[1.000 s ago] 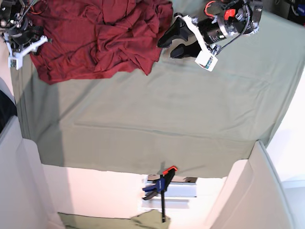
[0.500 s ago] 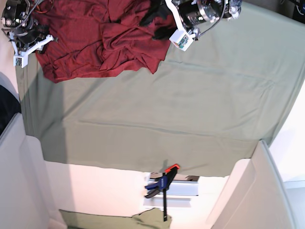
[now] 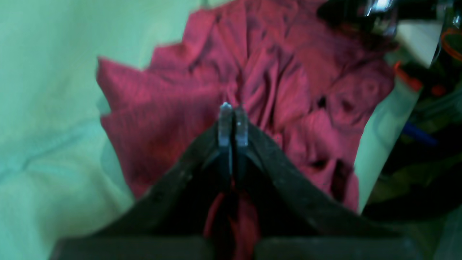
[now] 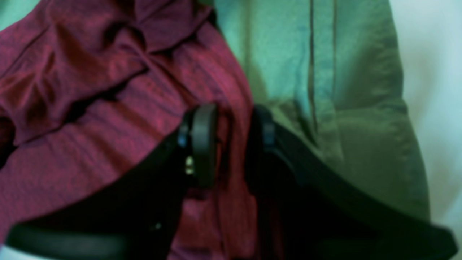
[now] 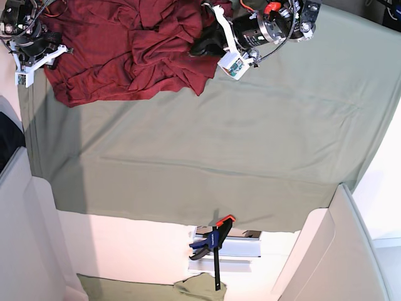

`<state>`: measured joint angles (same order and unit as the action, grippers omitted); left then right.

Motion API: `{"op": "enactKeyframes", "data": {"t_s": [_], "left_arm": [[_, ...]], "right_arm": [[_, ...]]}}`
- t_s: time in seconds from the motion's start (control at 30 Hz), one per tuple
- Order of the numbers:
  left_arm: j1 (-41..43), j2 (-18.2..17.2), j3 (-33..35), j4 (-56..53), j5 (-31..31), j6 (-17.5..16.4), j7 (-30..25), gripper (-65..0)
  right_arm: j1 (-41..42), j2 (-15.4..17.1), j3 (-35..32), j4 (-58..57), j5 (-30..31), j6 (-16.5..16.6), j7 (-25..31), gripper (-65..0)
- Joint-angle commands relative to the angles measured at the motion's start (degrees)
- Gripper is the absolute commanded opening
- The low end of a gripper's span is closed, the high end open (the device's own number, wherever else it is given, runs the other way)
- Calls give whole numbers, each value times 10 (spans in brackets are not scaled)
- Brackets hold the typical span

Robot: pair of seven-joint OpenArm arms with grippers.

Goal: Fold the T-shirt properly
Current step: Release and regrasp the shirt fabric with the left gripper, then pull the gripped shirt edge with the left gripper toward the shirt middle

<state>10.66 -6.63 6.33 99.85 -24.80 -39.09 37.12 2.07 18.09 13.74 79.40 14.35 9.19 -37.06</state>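
In the left wrist view, the left pincer was pinched closed at centre frame, red shirt cloth showing between its fingers lower down. In the right wrist view, the right pincer stood open around a shirt fold at centre. In the base view, the shirt lay crumpled at upper left on the green sheet.

Olive-green cloth sheet spread over table, faint creases running across it; sheet's near edge hanging over pale cream surface; blue bar clamp with orange handle tip standing at that edge, black bar pointing down; crumpled olive cloth scrap below clamp; pale angled panels at left and right; even bright light, soft shadow along sheet's left side.
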Motion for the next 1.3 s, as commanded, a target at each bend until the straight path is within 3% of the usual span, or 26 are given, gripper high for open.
{"op": "enactKeyframes", "data": {"t_s": [0.0,0.2,0.33,0.47,0.6,0.73,0.83,1.07,1.1,1.2,1.27], "left_arm": [[-1,0,0,11,-1,-9,-14,-650],[21,2,15,11,12,-9,-26,-650],[20,2,88,11,52,-7,-36,-650],[20,5,177,8,124,58,-72,-650],[17,33,222,-4,183,70,-76,-650],[13,51,225,-3,184,69,-76,-650],[0,50,225,13,166,54,-72,-650],[-3,31,223,56,165,54,-51,-646],[-3,25,221,56,165,54,-49,-624],[-3,8,209,56,164,59,-47,-406],[-3,-1,198,56,160,88,-47,-331]], "right_arm": [[1,5,-1,2,-4,0,-22,-496],[1,5,-1,2,-4,0,-22,-496],[1,5,-1,2,-5,0,-22,-496],[1,5,-1,2,-5,0,-22,-496],[1,5,-1,2,-4,0,-22,-496],[1,5,-1,2,-4,0,-22,-496],[1,5,-1,2,-4,0,-22,-496],[1,5,-1,2,-4,0,-22,-496],[1,5,-1,2,-4,0,-22,-496],[1,5,-1,2,-4,0,-22,-496],[1,5,-1,2,-3,0,-22,-476]]}}
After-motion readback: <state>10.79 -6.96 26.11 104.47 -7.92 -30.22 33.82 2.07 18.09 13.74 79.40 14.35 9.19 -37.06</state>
